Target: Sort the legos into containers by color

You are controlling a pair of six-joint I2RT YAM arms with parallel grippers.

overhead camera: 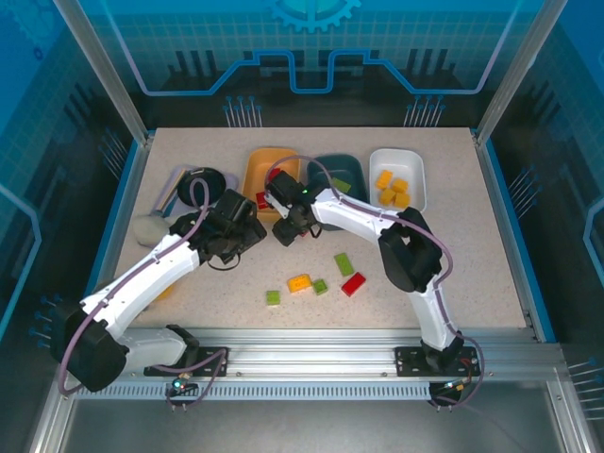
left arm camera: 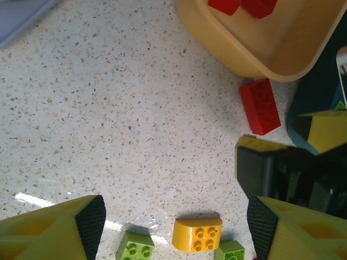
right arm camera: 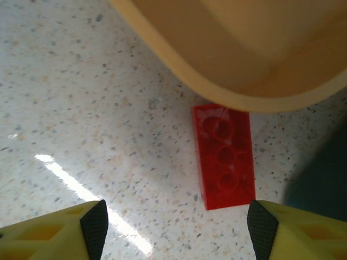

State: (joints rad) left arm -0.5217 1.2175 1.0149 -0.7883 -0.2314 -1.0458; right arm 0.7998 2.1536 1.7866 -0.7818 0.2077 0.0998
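Sorting sitting partway. Red legos (left arm camera: 260, 6) lying in orange tub (left arm camera: 271, 54), yellow ones (overhead camera: 392, 189) in white tub (overhead camera: 396, 157). Loose bricks (overhead camera: 299, 281) waiting on bench (overhead camera: 453, 274). Right fingers (right arm camera: 293, 230) spread, empty, hovering over red brick (right arm camera: 225, 157) beside orange tub. Left fingers (left arm camera: 49, 230) spread, empty.

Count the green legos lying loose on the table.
3. The left green lego sits just left of the yellow-orange lego; the middle green lego just right of it; the oblong green lego lies beside the red lego. The arms may hide more.
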